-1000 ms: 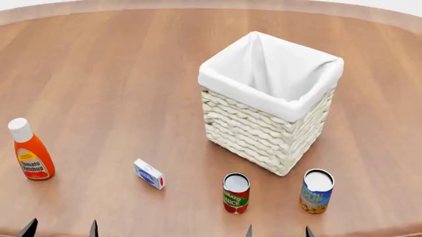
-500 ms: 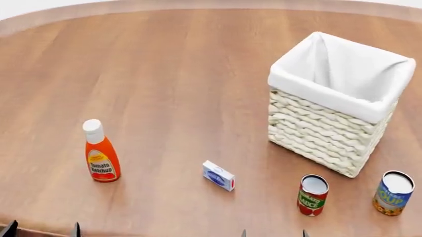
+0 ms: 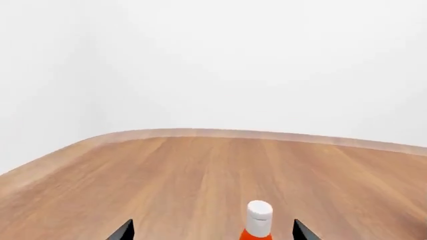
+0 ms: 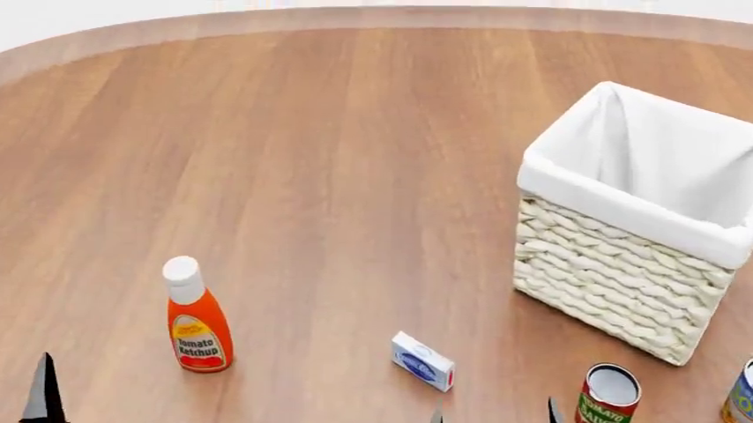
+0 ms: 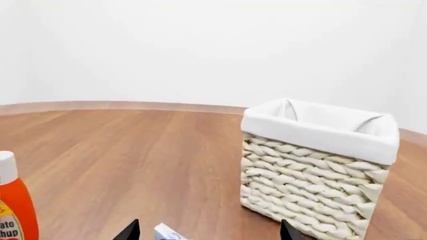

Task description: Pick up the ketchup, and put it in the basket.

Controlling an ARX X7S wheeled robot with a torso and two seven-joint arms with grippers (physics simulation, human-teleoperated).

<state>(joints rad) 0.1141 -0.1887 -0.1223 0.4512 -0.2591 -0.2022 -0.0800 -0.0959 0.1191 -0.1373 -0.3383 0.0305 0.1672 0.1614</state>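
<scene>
The ketchup [image 4: 197,322], an orange-red bottle with a white cap, stands upright on the wooden table at the front left. Its cap shows in the left wrist view [image 3: 259,215], ahead of and between the fingertips of my open, empty left gripper [image 3: 213,233]. Only one left fingertip [image 4: 45,398] shows in the head view. The cream wicker basket [image 4: 612,282] with white lining stands at the right, and in the right wrist view [image 5: 307,195]. My right gripper [image 4: 493,414] is open and empty [image 5: 208,232]. The ketchup also shows in the right wrist view [image 5: 13,210].
A small white-and-blue box [image 4: 421,359] lies between ketchup and basket, just ahead of the right gripper [image 5: 167,233]. A red-and-green can [image 4: 607,397] and a blue-and-yellow can [image 4: 741,401] stand in front of the basket. The table's curved far edge [image 4: 353,13] runs behind.
The head view has swung left, so ketchup, box, basket and cans all sit further right and lower in it. Both grippers stay at the bottom edge, open.
</scene>
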